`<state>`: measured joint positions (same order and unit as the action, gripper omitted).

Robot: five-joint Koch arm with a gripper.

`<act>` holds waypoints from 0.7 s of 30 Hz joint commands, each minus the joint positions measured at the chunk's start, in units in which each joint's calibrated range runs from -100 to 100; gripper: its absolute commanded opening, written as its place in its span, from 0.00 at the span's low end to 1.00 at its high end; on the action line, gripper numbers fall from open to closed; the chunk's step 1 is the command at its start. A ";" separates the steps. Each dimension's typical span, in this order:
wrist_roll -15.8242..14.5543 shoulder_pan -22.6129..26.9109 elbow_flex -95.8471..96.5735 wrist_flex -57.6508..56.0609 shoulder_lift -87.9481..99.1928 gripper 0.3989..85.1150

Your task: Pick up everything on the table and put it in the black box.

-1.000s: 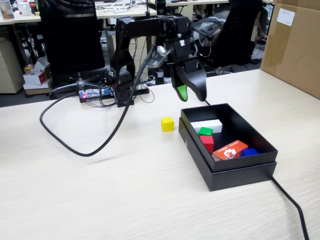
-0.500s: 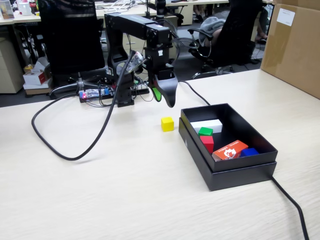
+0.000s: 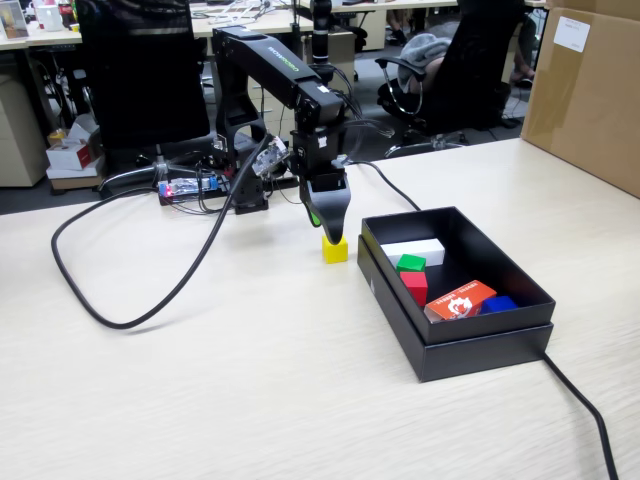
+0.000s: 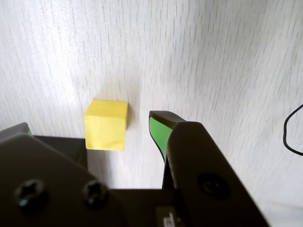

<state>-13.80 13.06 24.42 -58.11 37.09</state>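
We hang the gripper (image 4: 90, 130), jaws spread and empty, over the yellow cube (image 4: 106, 125), which sits on the table (image 3: 200, 380) just beside the black box (image 3: 480, 340). We should lower squarely until both jaws flank it, then close.

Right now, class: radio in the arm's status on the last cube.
Gripper open, jaws either side of yellow cube. Cube on table, not gripped. Red cube and green cube in black box. Nothing in the way.

No text is legible; the orange-red packet (image 3: 460, 299) bears only an unreadable white emblem
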 commanded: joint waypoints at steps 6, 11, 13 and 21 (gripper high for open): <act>-0.54 0.24 -2.12 1.74 -3.30 0.58; -0.54 0.34 -2.12 3.64 -7.08 0.57; -0.54 0.34 -2.84 3.64 -8.80 0.57; -0.63 0.78 -4.02 3.73 -15.11 0.50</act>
<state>-14.09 13.75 23.60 -54.24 22.20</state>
